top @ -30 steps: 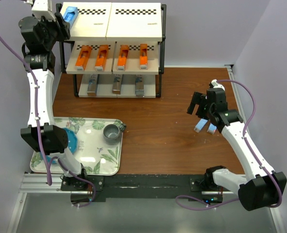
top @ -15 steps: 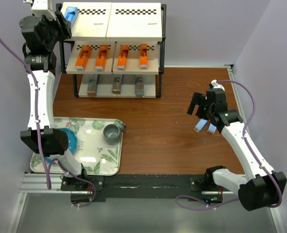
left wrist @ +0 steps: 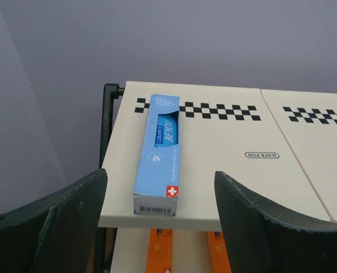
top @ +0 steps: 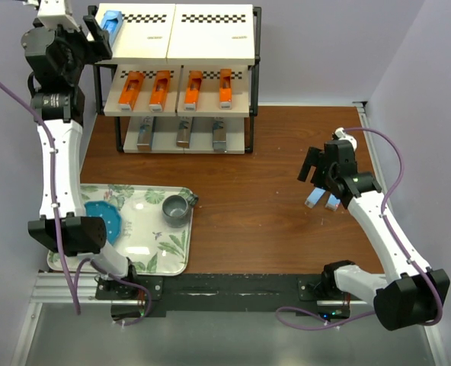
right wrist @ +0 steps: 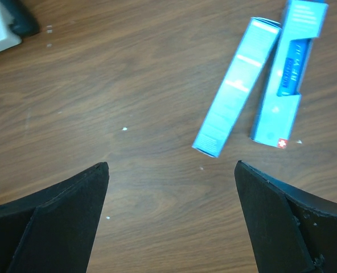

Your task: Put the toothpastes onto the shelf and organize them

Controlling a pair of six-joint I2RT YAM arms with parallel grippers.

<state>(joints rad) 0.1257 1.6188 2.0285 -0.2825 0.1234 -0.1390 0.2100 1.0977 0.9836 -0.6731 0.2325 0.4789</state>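
The shelf [top: 210, 47] stands at the back left. One light blue toothpaste [top: 111, 25] lies on its top board at the left edge, also in the left wrist view [left wrist: 159, 153]. Several orange toothpastes [top: 161, 88] lie on the middle tier and three metallic silver-grey ones [top: 183, 133] on the bottom tier. My left gripper [top: 96, 32] is open and empty, just short of the top box's near end [left wrist: 160, 172]. Two light blue toothpastes [top: 315, 198] [right wrist: 237, 85] [right wrist: 288, 74] lie side by side on the table. My right gripper [top: 311, 164] [right wrist: 171, 165] hovers open and empty above them.
A leaf-patterned tray [top: 134, 263] at the front left holds a round blue plate [top: 103, 217] and a grey cup [top: 176, 210]. Purple walls close in the left, back and right. The top board's right half [left wrist: 305, 153] shows bare cream.
My left gripper has drawn back a little up and to the left from the top box. My right gripper has shifted slightly to the right. The boxes have not moved.
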